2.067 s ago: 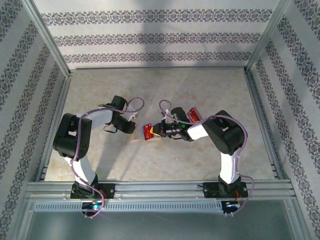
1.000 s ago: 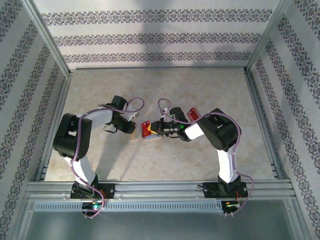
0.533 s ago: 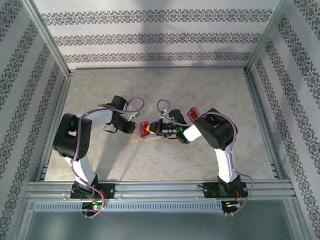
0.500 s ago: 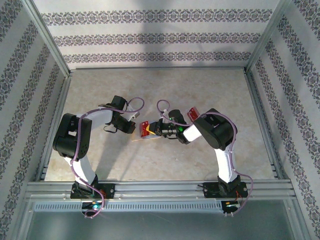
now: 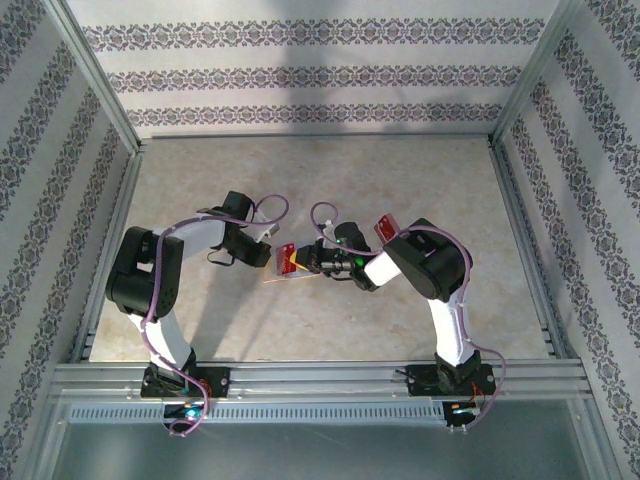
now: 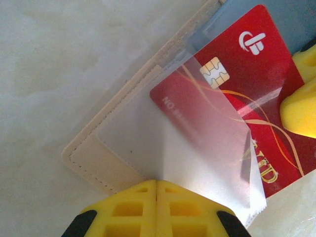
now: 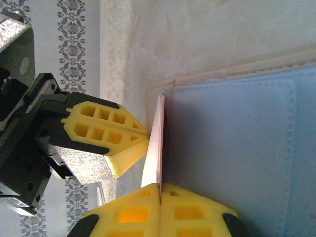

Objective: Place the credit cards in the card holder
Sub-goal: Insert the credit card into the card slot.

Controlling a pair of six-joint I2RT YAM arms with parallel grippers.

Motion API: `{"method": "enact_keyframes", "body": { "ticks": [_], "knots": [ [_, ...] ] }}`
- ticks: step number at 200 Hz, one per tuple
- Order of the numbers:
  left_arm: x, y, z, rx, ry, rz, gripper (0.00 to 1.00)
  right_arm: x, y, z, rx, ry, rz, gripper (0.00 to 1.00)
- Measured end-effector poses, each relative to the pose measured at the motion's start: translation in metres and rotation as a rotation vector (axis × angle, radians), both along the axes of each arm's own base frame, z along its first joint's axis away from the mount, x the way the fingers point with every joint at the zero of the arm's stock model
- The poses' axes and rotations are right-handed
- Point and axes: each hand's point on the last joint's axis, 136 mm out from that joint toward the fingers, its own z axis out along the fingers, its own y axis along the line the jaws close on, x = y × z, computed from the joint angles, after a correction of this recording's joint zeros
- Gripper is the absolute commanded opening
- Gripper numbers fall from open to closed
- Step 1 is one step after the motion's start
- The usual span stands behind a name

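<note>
Right gripper (image 7: pixel 159 187) jaws pinch the red card (image 6: pixel 256 84), pointing lower left into the card holder (image 6: pixel 94 154) that left gripper (image 6: pixel 156 183) jaws pinch.

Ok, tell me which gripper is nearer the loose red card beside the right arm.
Right. The right gripper, jaws shut on a second card, is left of the loose red card; the left gripper, clamping the card holder, is farther left.

Red card (image 6: pixel 261 89) half under clear flap (image 6: pixel 197 163) of wallet (image 6: pixel 94 158), flap apparently in claw (image 6: pixel 156 186).
</note>
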Motion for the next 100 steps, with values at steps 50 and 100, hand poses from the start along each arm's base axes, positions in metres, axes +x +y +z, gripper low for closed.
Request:
{"method": "enact_keyframes", "body": {
  "ticks": [50,100],
  "knots": [
    [0.0000,-0.0001,0.0000,0.000,0.000,0.000,0.00,-0.0033,-0.0012,0.0010,-0.118,-0.017,0.017,0.18],
    [0.0000,-0.0001,0.0001,0.000,0.000,0.000,0.00,-0.0036,-0.0032,-0.0015,-0.259,-0.026,0.051,0.18]
  ]
}}
